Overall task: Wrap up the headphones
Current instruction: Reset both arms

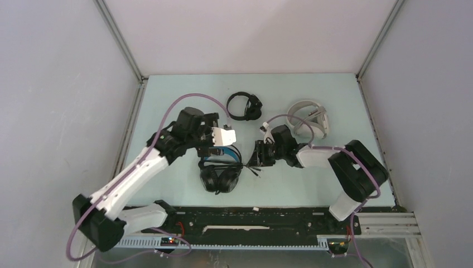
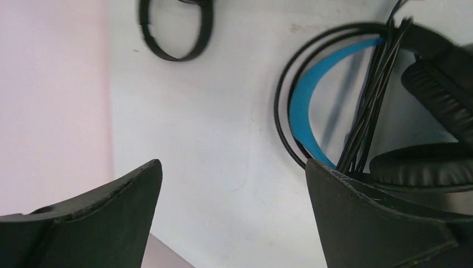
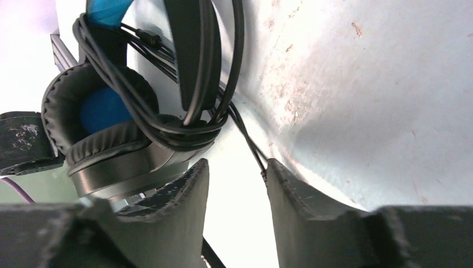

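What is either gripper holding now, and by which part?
Nothing. The left gripper has its fingers wide apart beside the blue-lined headphones. The right gripper has its fingers parted; the cable only reaches one fingertip and looks unclamped.

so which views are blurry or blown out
Top external: evenly lit and sharp. Left wrist: the blue-lined headphones smear slightly at top right, and the fingers are near-black. Right wrist: the top left is blown out white, and the table glares at bottom centre.

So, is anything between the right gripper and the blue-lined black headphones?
Nothing visible. The right gripper sits right beside the blue-lined headphones, jaws apart, with only that headset's own cable lying at its fingers.
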`<action>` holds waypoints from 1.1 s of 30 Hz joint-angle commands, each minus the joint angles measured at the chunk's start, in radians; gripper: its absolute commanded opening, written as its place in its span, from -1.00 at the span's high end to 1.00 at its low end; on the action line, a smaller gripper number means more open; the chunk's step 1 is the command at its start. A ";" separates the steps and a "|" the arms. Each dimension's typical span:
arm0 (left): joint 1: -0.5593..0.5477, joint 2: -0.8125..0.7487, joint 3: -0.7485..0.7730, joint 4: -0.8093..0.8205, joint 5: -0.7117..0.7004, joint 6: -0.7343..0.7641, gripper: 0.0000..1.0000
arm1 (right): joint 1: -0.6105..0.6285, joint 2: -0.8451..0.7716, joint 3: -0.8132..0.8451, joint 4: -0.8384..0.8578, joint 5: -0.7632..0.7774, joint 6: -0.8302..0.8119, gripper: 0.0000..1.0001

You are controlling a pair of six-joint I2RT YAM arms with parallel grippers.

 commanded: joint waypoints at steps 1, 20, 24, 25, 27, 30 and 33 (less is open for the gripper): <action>-0.049 -0.179 -0.011 0.112 -0.068 -0.139 -0.99 | -0.008 -0.145 0.059 -0.177 0.098 -0.083 0.01; -0.088 -0.567 0.015 0.247 -0.442 -1.160 -0.99 | -0.006 -0.878 0.375 -0.740 0.697 -0.261 -0.99; -0.088 -0.631 0.024 0.209 -0.507 -1.234 -0.99 | -0.007 -0.965 0.394 -0.776 0.734 -0.231 -0.99; -0.089 -0.644 0.029 0.199 -0.525 -1.256 -1.00 | -0.006 -0.984 0.395 -0.787 0.745 -0.212 -0.99; -0.087 -0.658 0.033 0.183 -0.521 -1.265 -0.99 | -0.007 -1.026 0.394 -0.812 0.757 -0.185 -0.99; -0.088 -0.666 0.033 0.146 -0.515 -1.280 -0.99 | -0.007 -1.074 0.393 -0.831 0.769 -0.164 -0.99; -0.088 -0.680 0.012 0.128 -0.529 -1.287 -1.00 | -0.006 -1.106 0.393 -0.821 0.788 -0.159 -0.99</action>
